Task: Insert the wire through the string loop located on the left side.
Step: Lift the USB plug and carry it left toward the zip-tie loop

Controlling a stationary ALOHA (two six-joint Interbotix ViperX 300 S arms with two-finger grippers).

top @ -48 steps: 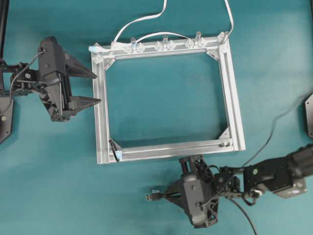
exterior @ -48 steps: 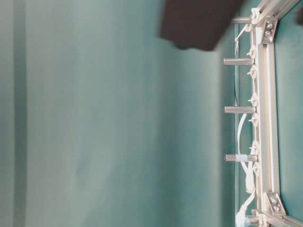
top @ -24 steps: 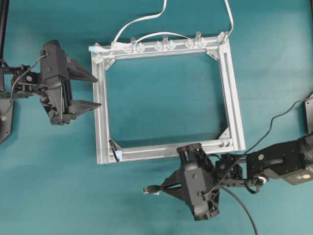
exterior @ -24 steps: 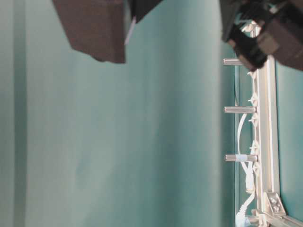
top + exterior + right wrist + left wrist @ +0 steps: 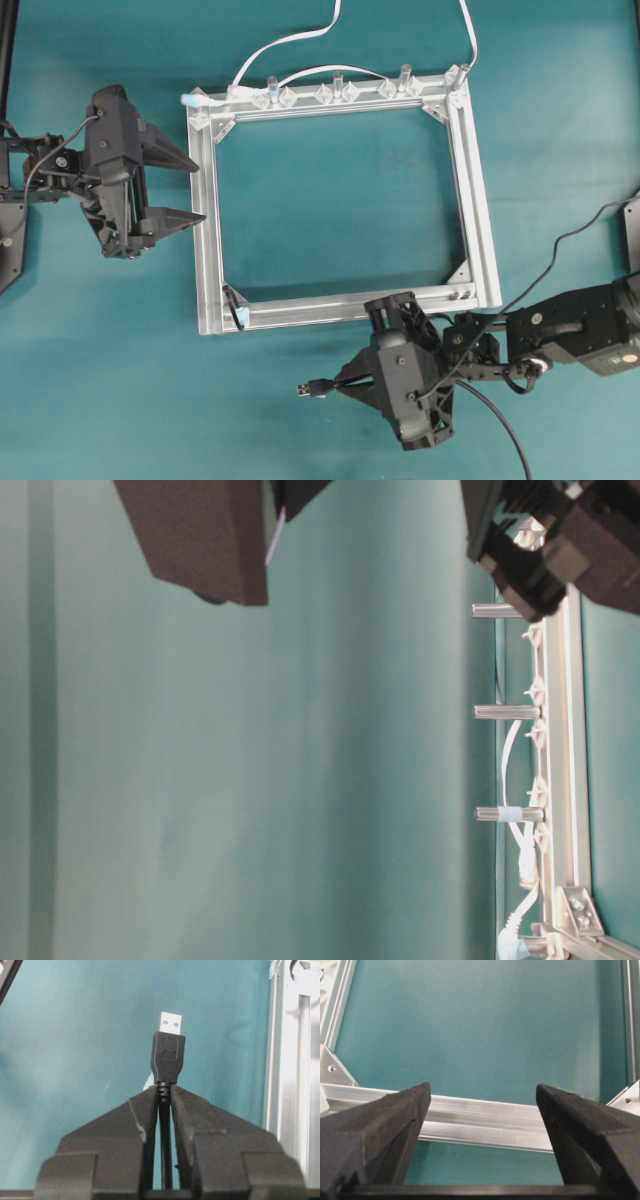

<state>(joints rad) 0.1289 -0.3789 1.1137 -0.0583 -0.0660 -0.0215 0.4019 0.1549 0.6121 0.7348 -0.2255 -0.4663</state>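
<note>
Nearest, the right claw (image 5: 345, 382), pinching the wire (image 5: 314, 389) just behind its plug, has crept closer to the frame (image 5: 340, 307), bringing the plug nearer the string loop (image 5: 233, 303), while the left claw (image 5: 180, 186) waits spread beyond.

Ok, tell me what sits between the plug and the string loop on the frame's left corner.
Nothing visible. The wire, pinched in the right gripper, points its plug left over bare mat below the frame. The string loop stands up-left of it. The left gripper hangs open farther up.
</note>
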